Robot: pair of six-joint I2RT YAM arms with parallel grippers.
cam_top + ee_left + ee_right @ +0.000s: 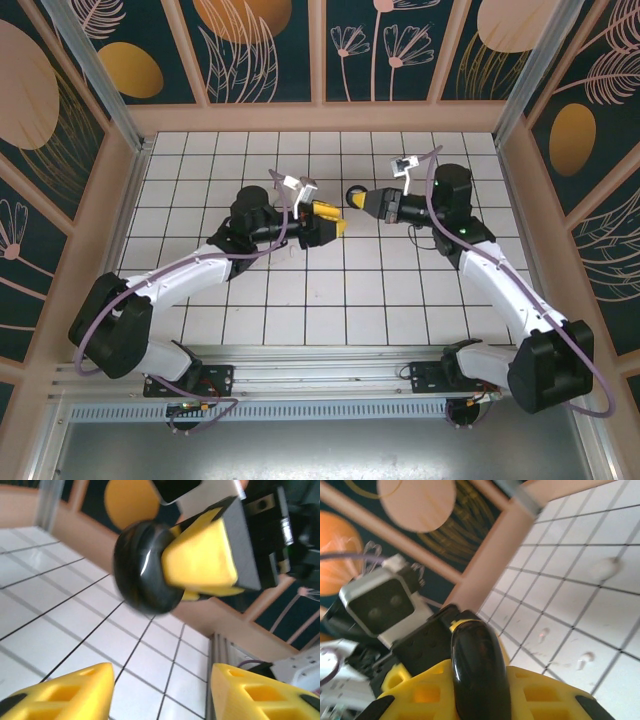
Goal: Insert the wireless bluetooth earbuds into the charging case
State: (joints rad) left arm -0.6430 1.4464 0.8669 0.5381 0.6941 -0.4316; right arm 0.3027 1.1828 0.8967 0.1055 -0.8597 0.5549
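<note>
R pincer is clamped on the black charging case, which sticks out past its tips, lengthwise along them, straight twd my L pincer, jaws apart & empty, just opposite; earbuds I can't pick out.

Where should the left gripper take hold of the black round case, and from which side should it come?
Probably the free rounded end of the black case, pinched across its thin width. The right gripper clamps the other end, so the left gripper, jaws open, should come from the opposite side, facing it.
</note>
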